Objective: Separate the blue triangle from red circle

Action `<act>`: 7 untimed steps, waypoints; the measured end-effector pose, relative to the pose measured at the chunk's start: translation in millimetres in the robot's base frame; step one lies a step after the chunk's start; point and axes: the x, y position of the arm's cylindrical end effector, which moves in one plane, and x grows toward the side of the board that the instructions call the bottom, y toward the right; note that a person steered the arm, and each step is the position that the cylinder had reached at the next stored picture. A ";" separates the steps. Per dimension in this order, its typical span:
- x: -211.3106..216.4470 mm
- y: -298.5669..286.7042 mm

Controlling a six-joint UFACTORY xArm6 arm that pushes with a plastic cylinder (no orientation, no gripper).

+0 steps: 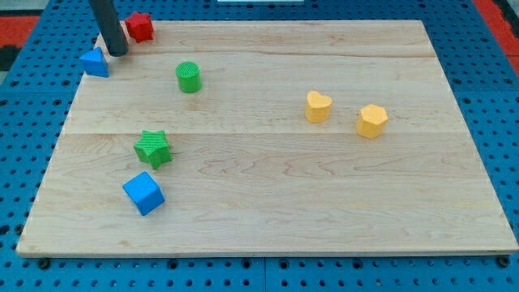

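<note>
On the wooden table (268,219) we see a green cylinder (189,77) toward the view's upper left. Below it sits a green star (152,148), and just beneath that a blue cube (143,193). Well apart, toward the view's right, a yellow heart (318,106) sits near a yellow hexagon (372,121).

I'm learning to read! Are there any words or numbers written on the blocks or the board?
None: no words, numbers or signs can be read anywhere.
The blocks are plain, like the blue triangle and the red block beside my tip.
The wooden board shows only wood grain.
</note>
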 end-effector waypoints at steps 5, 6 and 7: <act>38.2 -36.9; 55.1 -27.3; 86.2 -27.3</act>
